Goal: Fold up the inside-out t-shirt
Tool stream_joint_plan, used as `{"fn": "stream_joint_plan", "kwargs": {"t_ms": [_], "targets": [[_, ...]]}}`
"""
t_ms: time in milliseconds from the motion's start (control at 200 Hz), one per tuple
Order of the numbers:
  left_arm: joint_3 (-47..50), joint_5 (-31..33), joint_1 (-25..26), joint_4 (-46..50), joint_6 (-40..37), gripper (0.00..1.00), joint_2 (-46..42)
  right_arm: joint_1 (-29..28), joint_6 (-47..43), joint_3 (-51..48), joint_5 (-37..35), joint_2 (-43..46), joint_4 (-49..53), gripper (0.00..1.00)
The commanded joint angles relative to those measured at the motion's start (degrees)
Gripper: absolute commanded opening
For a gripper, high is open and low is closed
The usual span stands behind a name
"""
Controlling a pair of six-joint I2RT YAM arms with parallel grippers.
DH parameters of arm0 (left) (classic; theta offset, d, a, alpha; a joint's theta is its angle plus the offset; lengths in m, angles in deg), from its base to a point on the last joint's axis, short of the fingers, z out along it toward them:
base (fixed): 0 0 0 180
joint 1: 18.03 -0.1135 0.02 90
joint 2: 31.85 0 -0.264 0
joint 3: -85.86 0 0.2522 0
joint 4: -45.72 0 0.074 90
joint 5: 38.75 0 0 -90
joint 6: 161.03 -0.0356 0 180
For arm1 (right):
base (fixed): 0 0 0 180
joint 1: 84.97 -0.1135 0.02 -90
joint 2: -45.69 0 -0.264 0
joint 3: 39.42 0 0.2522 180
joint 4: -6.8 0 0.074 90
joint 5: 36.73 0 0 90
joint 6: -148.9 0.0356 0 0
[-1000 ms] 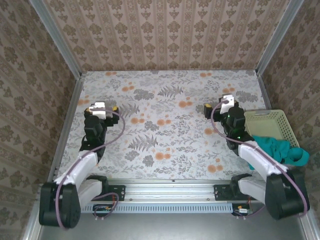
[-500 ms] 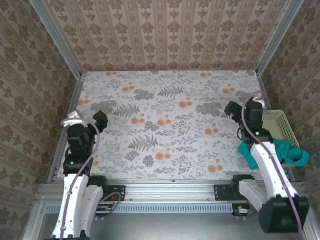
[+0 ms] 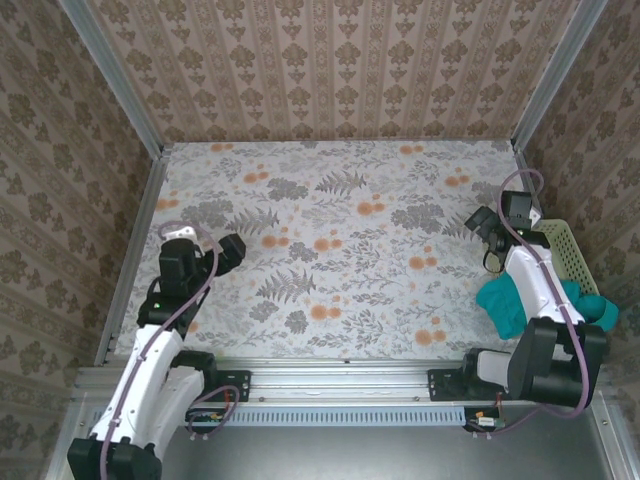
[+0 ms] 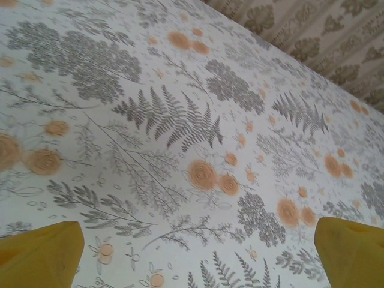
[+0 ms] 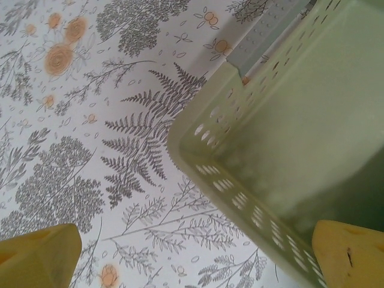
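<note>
Both sets of jaws wide, empty | left gripper over table left | right gripper at basket corner | t-shirt bunched near right

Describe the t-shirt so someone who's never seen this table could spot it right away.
Look to the right edge of the floral table, where a pale yellow basket sits. At the basket's near end lies the t-shirt, a crumpled heap partly under the right arm. It is the only teal thing, soft cloth beside perforated plastic.
</note>
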Motion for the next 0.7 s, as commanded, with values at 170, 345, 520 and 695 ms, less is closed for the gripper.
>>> {"fn": "stream_joint_plan", "kwargs": {"t_ms": [170, 345, 520, 695], "targets": [[-0.8, 0.9, 4.4, -0.4, -1.7, 1.00, 1.7, 1.6, 2.1, 5.2, 1.3, -6.8, 1.1, 1.00], [-0.4, 0.8, 5.7, -0.7, -2.8, 1.00, 2.3, 1.8, 2.1, 7.4, 2.9, -12.0, 1.1, 1.00], [-0.5, 0.6, 6.5, -1.5, -3.4, 1.00, 3.0, 1.8, 2.0, 8.8, 4.0, -14.8, 0.7, 1.00], [-0.6, 0.5, 6.9, -2.2, -3.8, 1.00, 3.8, 1.8, 1.9, 10.1, 4.2, -16.8, 0.9, 1.00]]}}
